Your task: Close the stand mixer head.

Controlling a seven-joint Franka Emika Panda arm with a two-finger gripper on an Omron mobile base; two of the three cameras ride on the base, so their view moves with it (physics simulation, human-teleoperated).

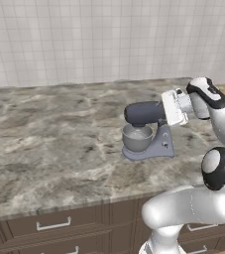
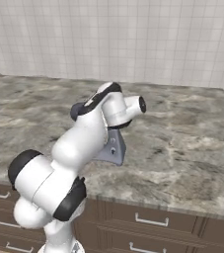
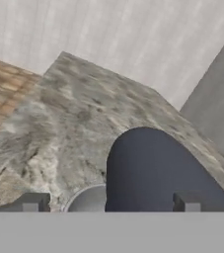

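- stand mixer head sits level over the steel bowl, mid marble tabletop, near its front edge.
- tool at the head's rear end, fingertips spread wide either side, gripping nothing.
- Lavender-grey base flat on tabletop.

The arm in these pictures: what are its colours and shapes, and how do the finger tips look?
The arm is made of glossy white, rounded segments with black bands and caps at the joints. The hand is a white boxy block. The gripper has two small, dark grey, square-ended fingertips. No cables or markings are visible.
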